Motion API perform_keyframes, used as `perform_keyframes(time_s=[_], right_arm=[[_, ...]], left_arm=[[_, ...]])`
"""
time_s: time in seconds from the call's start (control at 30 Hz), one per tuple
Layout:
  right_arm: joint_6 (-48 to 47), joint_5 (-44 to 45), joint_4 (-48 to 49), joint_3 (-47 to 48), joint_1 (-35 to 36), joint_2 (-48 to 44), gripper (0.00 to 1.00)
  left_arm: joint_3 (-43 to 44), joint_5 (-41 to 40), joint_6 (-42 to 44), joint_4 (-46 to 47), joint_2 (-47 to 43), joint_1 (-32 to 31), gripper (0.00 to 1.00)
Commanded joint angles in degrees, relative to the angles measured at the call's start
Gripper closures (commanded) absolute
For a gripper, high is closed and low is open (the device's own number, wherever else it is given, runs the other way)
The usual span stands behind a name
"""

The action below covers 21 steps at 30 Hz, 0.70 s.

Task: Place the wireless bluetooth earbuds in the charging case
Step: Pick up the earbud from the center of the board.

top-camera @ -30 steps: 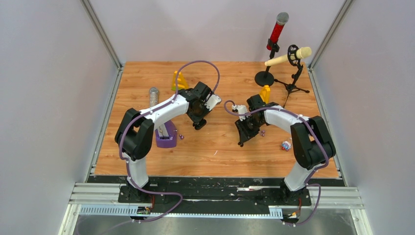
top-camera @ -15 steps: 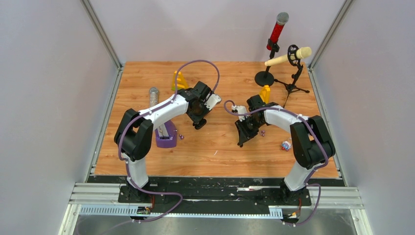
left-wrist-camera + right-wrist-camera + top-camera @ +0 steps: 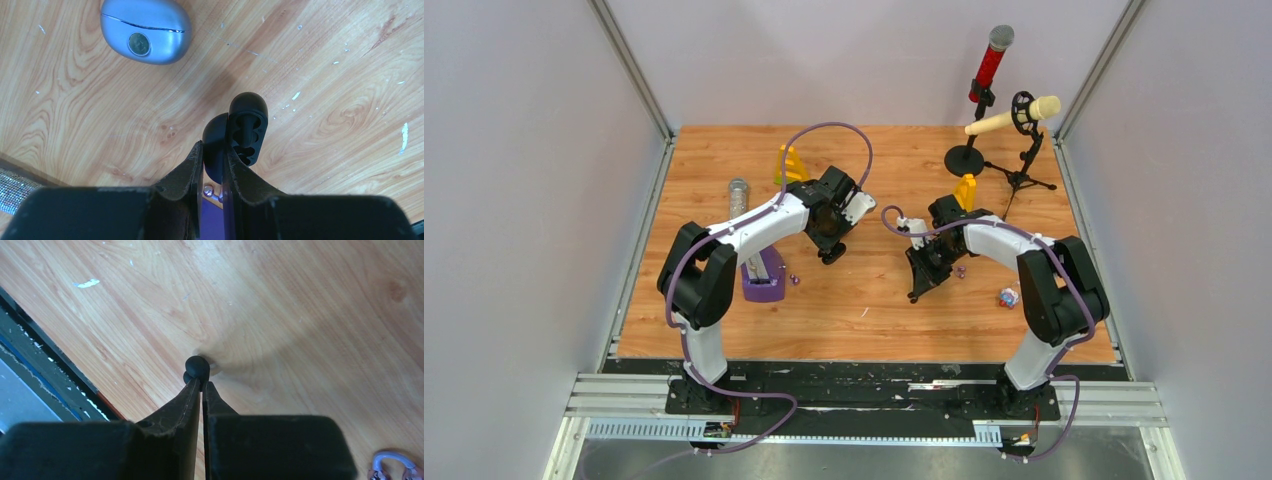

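Black earbud (image 3: pixel 197 366) is pinched at the very tips of the right gripper (image 3: pixel 201 384). The two fingers are shut almost flat together on it. Its round end sticks out past the tips and points away from the wrist, toward the wood. It seems to lie in line with the fingers, but the rest of it is hidden between them. It is close over the table (image 3: pixel 300 315), near the middle and a bit to the right. I cannot tell if it touches the wood.

The left gripper (image 3: pixel 212 148) holds the black charging case (image 3: pixel 248 127) in a tight, narrow grip. The case is open. Its long side runs the same way as the fingers and points away from the wrist. The half with the little hollow pockets faces the right side of the left wrist view, and the smooth round half sits just beside it.

A silver-blue case (image 3: pixel 145 31) lies shut on the wood, well apart from the black one. One purple earbud (image 3: pixel 795 280) lies just beside a purple stand (image 3: pixel 764 283). The other purple earbud (image 3: pixel 961 270) lies near the right gripper.

The table is light brown wood with swirly lines and small white scratches. Plain grey walls (image 3: pixel 524 200) stand on three sides. At the back right are a red microphone (image 3: pixel 991 62) and a cream microphone (image 3: pixel 1014 115) on black stands
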Motion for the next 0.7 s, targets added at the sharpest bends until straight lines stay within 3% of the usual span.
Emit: perform_keyframes(time_s=[0.0,0.37,0.67], right_arm=[[-1.30,-5.47,-1.51,0.50,0.18,-2.47,0.93],[-0.63,-4.25,-1.44,1.10,0.24,-0.78,0.76],[-0.57,-3.54,-1.04,0.67,0.30,-0.21,0.73]], left_arm=[[0.70,1.04,-1.00,1.30,-3.31,0.23,0.84],[0.62,0.89,-0.94,1.35,-3.39,0.23,0.84],[0.54,0.88,-0.90,1.42,-3.43,0.18,0.84]])
